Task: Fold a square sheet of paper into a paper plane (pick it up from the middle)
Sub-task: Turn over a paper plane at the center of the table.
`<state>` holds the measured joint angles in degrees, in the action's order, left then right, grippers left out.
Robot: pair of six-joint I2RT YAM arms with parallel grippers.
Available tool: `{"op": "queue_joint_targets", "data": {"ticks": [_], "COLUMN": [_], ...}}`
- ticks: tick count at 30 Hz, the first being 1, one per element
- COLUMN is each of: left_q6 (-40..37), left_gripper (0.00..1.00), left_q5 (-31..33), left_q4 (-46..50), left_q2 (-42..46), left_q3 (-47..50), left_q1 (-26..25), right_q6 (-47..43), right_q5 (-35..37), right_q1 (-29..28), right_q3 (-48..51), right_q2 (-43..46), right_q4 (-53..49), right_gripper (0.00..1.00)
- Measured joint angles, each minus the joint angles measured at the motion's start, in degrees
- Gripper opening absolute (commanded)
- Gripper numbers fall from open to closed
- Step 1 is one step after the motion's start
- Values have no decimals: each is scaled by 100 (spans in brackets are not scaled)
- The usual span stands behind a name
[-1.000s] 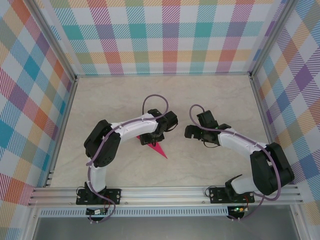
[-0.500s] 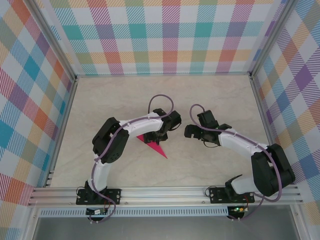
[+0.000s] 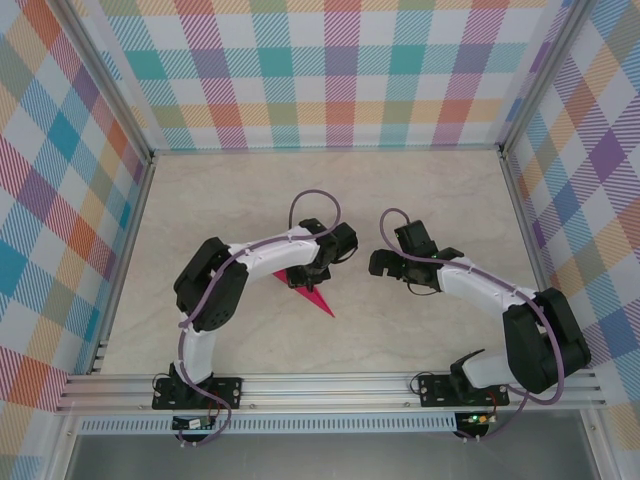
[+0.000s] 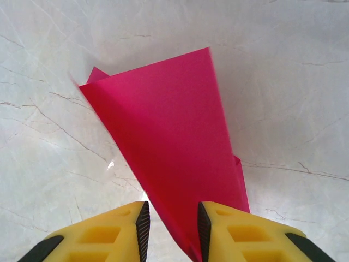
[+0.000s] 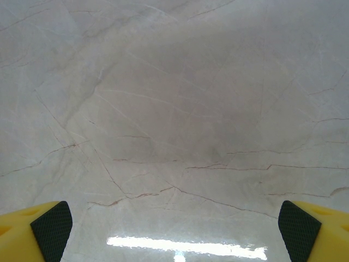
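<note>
The magenta-pink paper (image 3: 320, 301) lies on the marble table, folded into a narrow pointed dart shape with its tip toward the near right. In the left wrist view the paper (image 4: 169, 136) widens away from the camera, and a small flap peeks out at each side. My left gripper (image 3: 304, 280) hangs over the paper's middle. Its jaws (image 4: 173, 229) stand open a short way, the paper's narrow end running under the gap and beneath the right finger (image 4: 229, 229). My right gripper (image 3: 379, 263) is wide open (image 5: 174, 229) over bare table, to the right of the paper.
The marble tabletop (image 3: 420, 190) is enclosed by plaid walls and an aluminium frame, with a rail (image 3: 330, 385) along the near edge. The two wrists sit close together at mid-table. A glare strip (image 5: 185, 245) reflects off the table under the right gripper.
The left wrist swung a little right, then back left over the paper. The paper and the right arm stayed where they were.
</note>
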<state>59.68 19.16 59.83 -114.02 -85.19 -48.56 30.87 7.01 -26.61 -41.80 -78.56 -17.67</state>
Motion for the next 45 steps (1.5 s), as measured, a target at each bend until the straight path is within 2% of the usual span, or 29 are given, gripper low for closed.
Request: {"op": "queue_joint_targets", "data": {"ticks": [3, 6, 15, 19, 23, 29, 36, 39, 45], "left_q6": [57, 92, 105, -48, -442, -1078, -1438, -1480, -1471], "left_gripper": [30, 25, 0, 0, 0, 0, 0, 0, 0], "left_q5": [-9, -28, -57, -17, 68, -170, -1244, -1644, -2109], "left_q4": [-26, -48, -151, -173, -483, -1873, -3965, -4817, -6242], "left_q2": [20, 20, 81, 437, 1252, 2411, 2398, 2396, 2422], "left_q3": [46, 118, 138, 140, 179, 1045, 2638, 3189, 4065], "left_q1": [0, 0, 0, 0, -2, 33, 267, 380, 481], "right_q6": [0, 0, 0, 0, 63, 264, 437, 535, 846], "right_q5": [-4, -13, -20, -96, -107, -118, -568, -994, -1869], "right_q1": [0, 0, 0, 0, 0, 0, 0, 0, -11], "right_q3": [-24, -66, -164, -219, -236, -415, -450, -361, -48], "right_q2": [-2, -2, -2, 11, 120, 144, 142, 144, 61], "right_q4": [-11, -24, -87, -92, -142, -282, -249, 24, 632], "right_gripper": [100, 100, 100, 100, 99, 97, 92, 85, 63]}}
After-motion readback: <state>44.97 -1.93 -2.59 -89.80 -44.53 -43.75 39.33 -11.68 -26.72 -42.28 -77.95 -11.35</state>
